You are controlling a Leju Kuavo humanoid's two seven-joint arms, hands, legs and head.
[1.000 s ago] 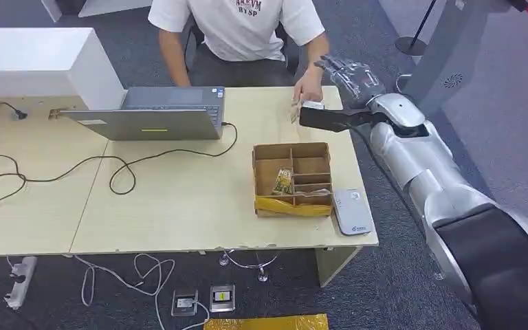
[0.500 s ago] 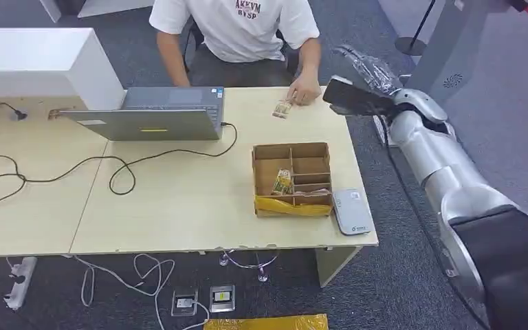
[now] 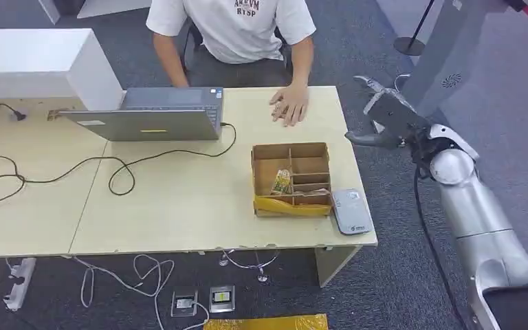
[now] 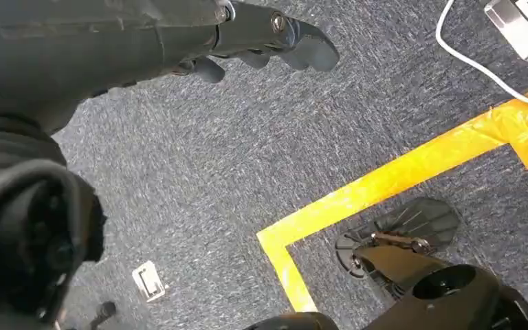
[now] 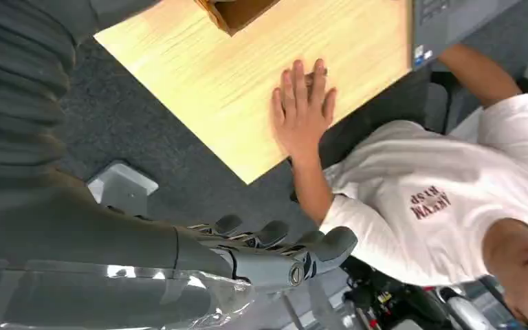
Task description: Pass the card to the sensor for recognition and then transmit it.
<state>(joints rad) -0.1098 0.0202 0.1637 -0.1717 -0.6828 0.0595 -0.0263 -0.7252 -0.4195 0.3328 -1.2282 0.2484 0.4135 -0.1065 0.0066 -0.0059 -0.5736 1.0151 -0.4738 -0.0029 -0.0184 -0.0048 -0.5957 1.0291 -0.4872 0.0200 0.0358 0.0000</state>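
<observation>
My right hand (image 3: 385,118) hangs in the air past the table's right edge, fingers apart and holding nothing; the right wrist view shows its empty fingers (image 5: 282,242). A person's hand (image 3: 290,106) lies flat on the far side of the table, and a sliver of the card (image 5: 314,74) shows under its fingers. The white-grey card sensor (image 3: 352,211) lies at the table's front right corner. Just left of it stands a partitioned cardboard box (image 3: 292,152) with another card (image 3: 282,182) in one compartment. My left hand (image 4: 268,41) hangs empty over the carpet.
An open grey laptop (image 3: 155,115) sits at the back of the table (image 3: 179,206), its black cable looping to the left. The person in a white T-shirt (image 3: 237,27) sits behind the table. A white cabinet (image 3: 38,62) stands at the back left. A grey stand (image 3: 447,48) rises behind my right hand.
My right hand has pulled back from beside the person's hand to the right, off the table. The card stayed on the table and the person's hand has slid over it.
</observation>
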